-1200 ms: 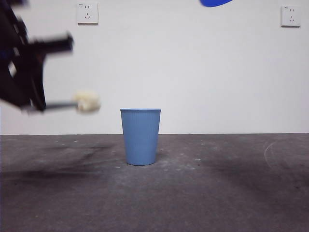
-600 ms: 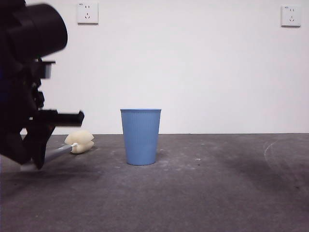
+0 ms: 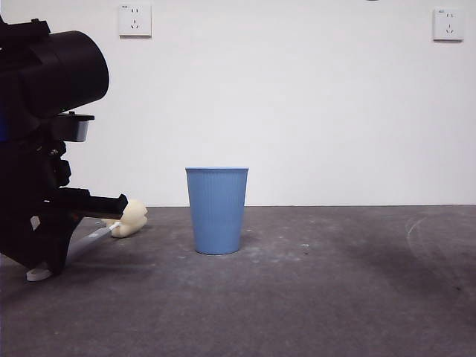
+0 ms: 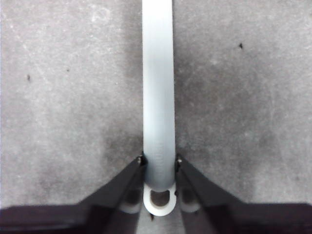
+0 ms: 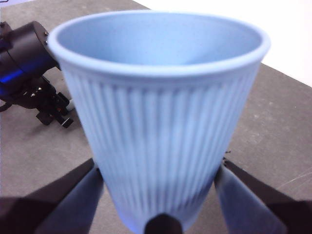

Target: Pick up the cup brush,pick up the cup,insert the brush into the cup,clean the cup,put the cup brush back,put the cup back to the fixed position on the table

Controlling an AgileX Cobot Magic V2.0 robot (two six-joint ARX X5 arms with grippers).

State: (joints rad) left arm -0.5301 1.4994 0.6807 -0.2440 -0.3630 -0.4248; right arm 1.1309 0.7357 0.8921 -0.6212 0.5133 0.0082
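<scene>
My left gripper (image 4: 158,168) is shut on the cup brush's grey handle (image 4: 158,92), just beside its white looped tip (image 4: 158,201). In the front view this gripper (image 3: 44,256) is low at the far left. There the brush (image 3: 97,234) lies down at the table (image 3: 312,297), its cream sponge head (image 3: 128,219) pointing toward a blue ribbed cup (image 3: 216,210) that stands upright mid-table. My right gripper (image 5: 158,168) is shut on a second, identical blue cup (image 5: 161,112) and holds it upright above the table, out of the front view.
The left arm (image 5: 24,63) shows small and dark behind the held cup in the right wrist view. A white wall with two sockets (image 3: 134,20) closes the table's far edge. Dark grey table stretches right of the standing cup.
My left arm has come down from a raised position, bringing the brush from mid-air to the table. The blue shape at the front view's top edge has left the picture.
</scene>
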